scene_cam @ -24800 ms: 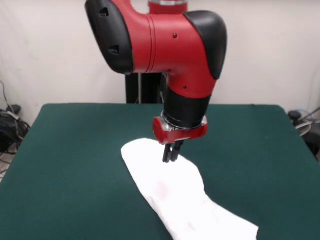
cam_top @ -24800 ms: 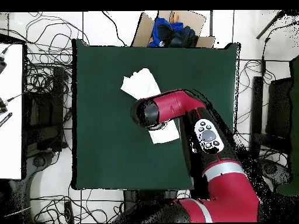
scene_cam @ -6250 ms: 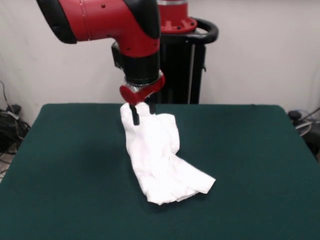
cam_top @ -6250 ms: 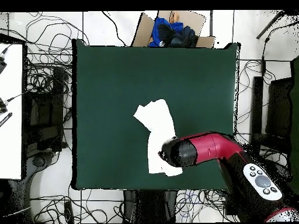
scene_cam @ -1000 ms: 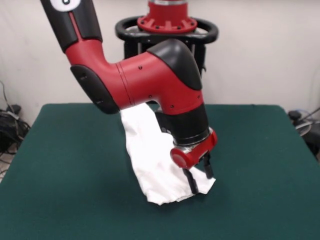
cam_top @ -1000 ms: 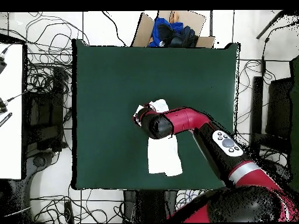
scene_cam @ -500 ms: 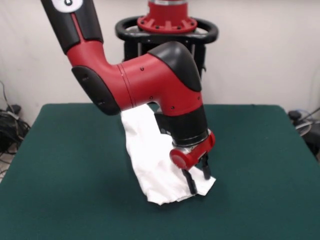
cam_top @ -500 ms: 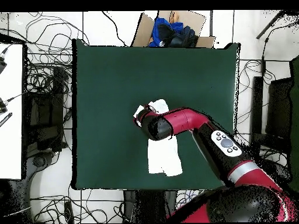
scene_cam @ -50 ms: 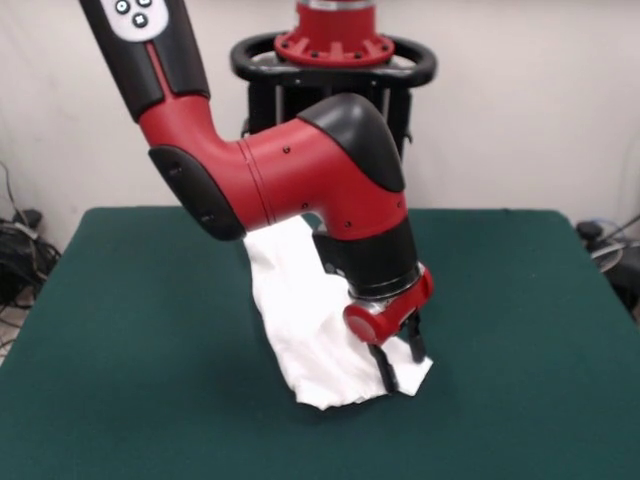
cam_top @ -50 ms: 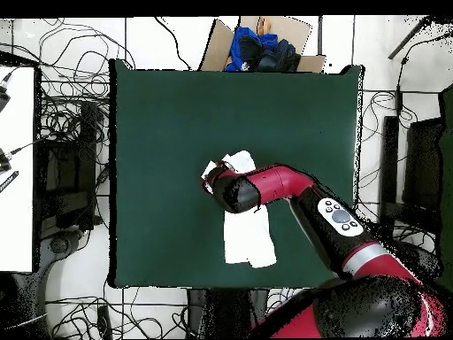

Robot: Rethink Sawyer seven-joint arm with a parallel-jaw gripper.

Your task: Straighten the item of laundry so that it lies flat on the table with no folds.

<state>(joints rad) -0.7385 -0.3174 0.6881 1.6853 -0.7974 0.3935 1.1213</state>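
Front view shows the red arm [scene_cam @ -50 ms: 300, 170] bent low over the green bench [scene_cam @ -50 ms: 120, 340], with its hand [scene_cam @ -50 ms: 403, 366] right at the near corner of the shirt [scene_cam @ -50 ms: 300, 310]. The two black fingers [scene_cam @ -50 ms: 386, 370] are spread fully apart and point down at the cloth. One finger is over the white corner and the other is at its edge. They are not pinching any cloth yet, so I would say the hand has nothing.

The shirt lies near the middle of the bench. It is a long white strip with its plain side up. It looks doubled over, with thick bumpy folds at the near end, and no sleeves show.

Seen from above, the shirt [cam_top @ -50 ms: 248, 239] is a narrow white shape, much thinner than a spread-out shirt should be, and the arm [cam_top @ -50 ms: 274, 186] covers part of it.

So the job looks far from done. The shirt needs opening out sideways, and its lumps need smoothing. My guess is the hand is about to grab that corner and pull.
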